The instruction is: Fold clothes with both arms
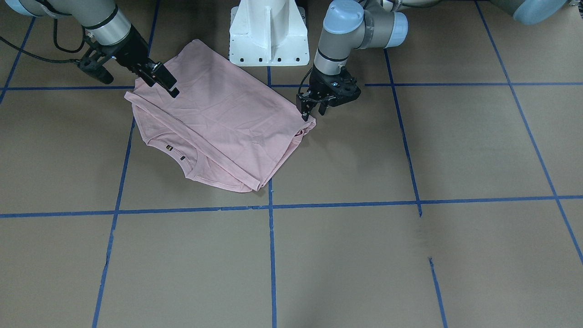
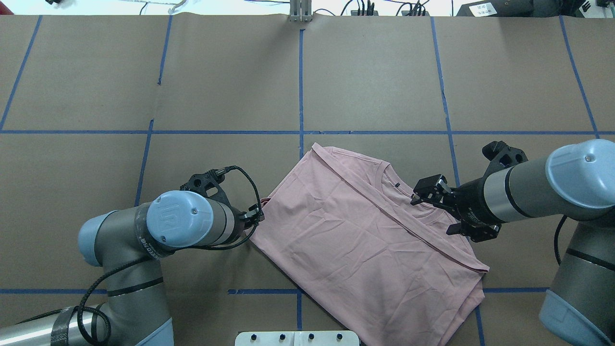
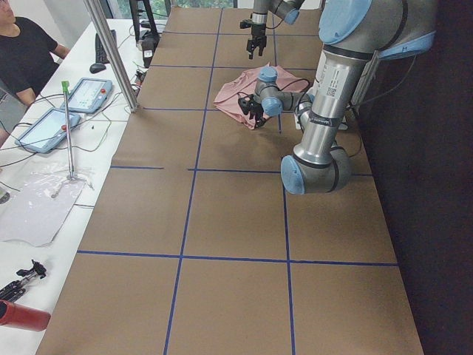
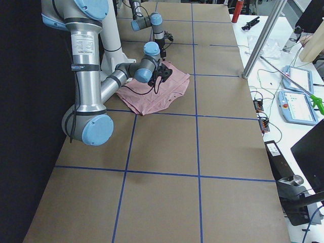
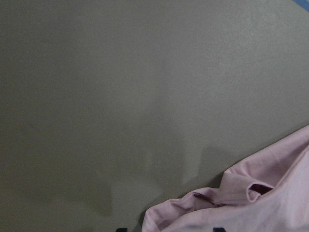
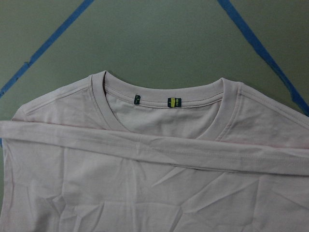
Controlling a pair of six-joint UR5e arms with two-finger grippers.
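Note:
The pale pink T-shirt [image 1: 218,132] lies flat and folded on the brown table, its plain side up, with a folded edge running across below the neckline [image 6: 159,104]. The Snoopy drawing is hidden. It also shows in the overhead view [image 2: 355,240]. My left gripper [image 1: 312,110] is low at the shirt's corner [image 5: 260,193], its jaws apart and the cloth edge just between the fingertips; the overhead view [image 2: 257,216] shows it too. My right gripper [image 1: 166,84] hovers above the shoulder near the collar, seen overhead as well [image 2: 425,192], open and holding nothing.
The white pedestal base [image 1: 266,34] stands just behind the shirt. Blue tape lines [image 1: 272,255] divide the brown table. A seated person [image 3: 22,52] and tablets [image 3: 89,92] are at a side bench beyond the table's edge.

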